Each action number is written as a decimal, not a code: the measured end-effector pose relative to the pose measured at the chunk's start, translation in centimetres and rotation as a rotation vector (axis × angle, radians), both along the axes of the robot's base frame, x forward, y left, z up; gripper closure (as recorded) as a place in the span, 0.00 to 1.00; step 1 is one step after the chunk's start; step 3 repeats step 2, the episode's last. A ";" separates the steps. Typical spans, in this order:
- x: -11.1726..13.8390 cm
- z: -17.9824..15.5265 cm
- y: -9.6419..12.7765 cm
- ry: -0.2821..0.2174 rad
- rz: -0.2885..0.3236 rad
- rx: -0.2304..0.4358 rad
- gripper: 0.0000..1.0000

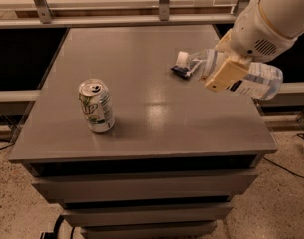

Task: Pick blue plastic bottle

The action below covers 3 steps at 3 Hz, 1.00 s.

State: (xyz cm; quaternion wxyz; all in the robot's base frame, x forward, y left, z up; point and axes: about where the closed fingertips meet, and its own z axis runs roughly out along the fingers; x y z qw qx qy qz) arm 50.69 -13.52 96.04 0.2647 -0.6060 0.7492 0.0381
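Note:
The blue plastic bottle (251, 78) is clear and bluish, with a white cap at its left end and a white-and-blue label. It lies sideways in my gripper (225, 72), lifted above the right side of the grey table (141, 133). The gripper is shut on the bottle's middle, and a tan finger (227, 73) crosses in front of it. My white arm comes in from the upper right.
A green-and-white soda can (96, 106) stands upright on the left part of the table. A small dark blue packet (181, 71) lies on the table under the bottle's cap. Metal rails and posts run behind the table.

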 end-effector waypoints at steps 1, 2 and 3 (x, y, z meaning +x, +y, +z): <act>-1.1 2.0 0.2 -0.043 0.032 0.053 1.00; -1.2 2.1 0.3 -0.043 0.037 0.058 1.00; -1.2 2.1 0.3 -0.043 0.037 0.058 1.00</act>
